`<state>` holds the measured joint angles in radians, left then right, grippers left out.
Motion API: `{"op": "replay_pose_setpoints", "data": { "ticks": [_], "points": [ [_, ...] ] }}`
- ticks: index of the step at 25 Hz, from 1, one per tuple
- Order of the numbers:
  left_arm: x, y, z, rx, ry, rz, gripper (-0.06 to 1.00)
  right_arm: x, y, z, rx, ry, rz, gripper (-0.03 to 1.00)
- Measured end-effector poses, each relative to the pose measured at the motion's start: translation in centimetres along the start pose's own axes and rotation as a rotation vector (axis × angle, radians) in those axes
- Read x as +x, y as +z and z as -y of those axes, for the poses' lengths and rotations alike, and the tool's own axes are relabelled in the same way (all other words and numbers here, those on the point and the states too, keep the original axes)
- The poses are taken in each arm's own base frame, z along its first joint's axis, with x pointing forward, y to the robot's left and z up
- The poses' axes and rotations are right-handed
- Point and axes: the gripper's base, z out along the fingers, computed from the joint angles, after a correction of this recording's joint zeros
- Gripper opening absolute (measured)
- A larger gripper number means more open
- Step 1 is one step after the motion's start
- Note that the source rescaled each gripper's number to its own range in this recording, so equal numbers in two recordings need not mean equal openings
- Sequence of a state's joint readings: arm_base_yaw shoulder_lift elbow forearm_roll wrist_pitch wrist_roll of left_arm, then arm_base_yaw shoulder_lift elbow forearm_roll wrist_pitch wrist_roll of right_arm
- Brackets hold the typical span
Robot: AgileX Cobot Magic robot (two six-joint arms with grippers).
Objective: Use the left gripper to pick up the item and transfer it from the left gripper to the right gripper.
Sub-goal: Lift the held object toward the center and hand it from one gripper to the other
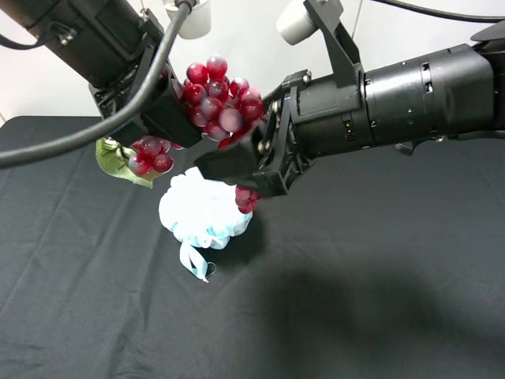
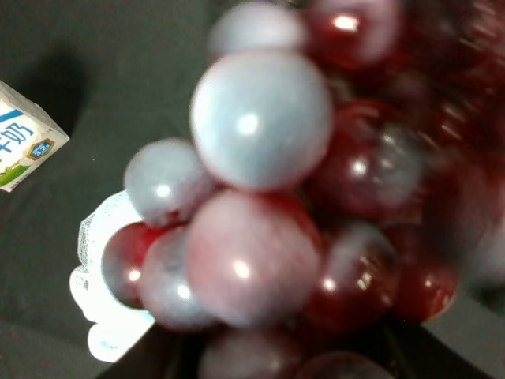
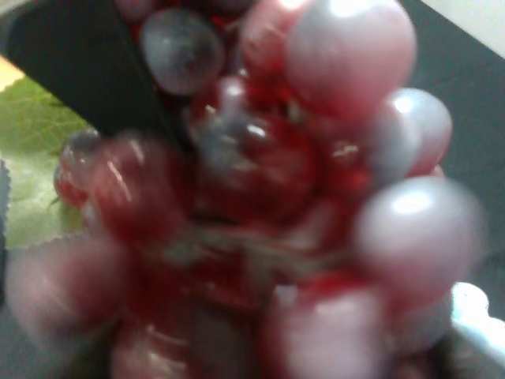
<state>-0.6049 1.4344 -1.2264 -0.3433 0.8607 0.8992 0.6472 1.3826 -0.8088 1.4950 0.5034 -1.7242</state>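
Note:
The item, a bunch of dark-red and pinkish grapes point(image 1: 217, 106), hangs in the air above the black cloth, its green leaf point(image 1: 117, 160) at the left end. My left gripper point(image 1: 167, 125) is shut on the bunch near the leaf end. My right gripper point(image 1: 251, 136) has its jaws on either side of the bunch's right end; I cannot tell whether they press on it. A few grapes point(image 1: 246, 197) hang below the right jaws. Grapes fill the left wrist view point(image 2: 260, 205) and the right wrist view point(image 3: 260, 181), where a left finger point(image 3: 79, 63) and the leaf point(image 3: 31, 166) show.
A pale-blue mesh bath pouf point(image 1: 201, 212) lies on the black tablecloth point(image 1: 379, 300) right under the grapes; it also shows in the left wrist view point(image 2: 102, 316). A white-and-blue milk carton point(image 2: 20, 138) lies on the cloth, seen only in the left wrist view.

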Motion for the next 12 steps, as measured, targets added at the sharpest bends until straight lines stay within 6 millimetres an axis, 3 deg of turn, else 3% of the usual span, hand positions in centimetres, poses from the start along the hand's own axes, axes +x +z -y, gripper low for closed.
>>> {"op": "replay_pose_setpoints", "data": {
  "ticks": [1, 12],
  "points": [
    [-0.01, 0.0, 0.0, 0.001, -0.001, 0.001, 0.0, 0.0, 0.0, 0.01, 0.001, -0.007, -0.001, 0.0],
    [-0.17, 0.0, -0.2, -0.022, -0.008, 0.019, 0.0, 0.02, 0.0, 0.03, 0.003, -0.02, -0.002, 0.03]
  ]
}}
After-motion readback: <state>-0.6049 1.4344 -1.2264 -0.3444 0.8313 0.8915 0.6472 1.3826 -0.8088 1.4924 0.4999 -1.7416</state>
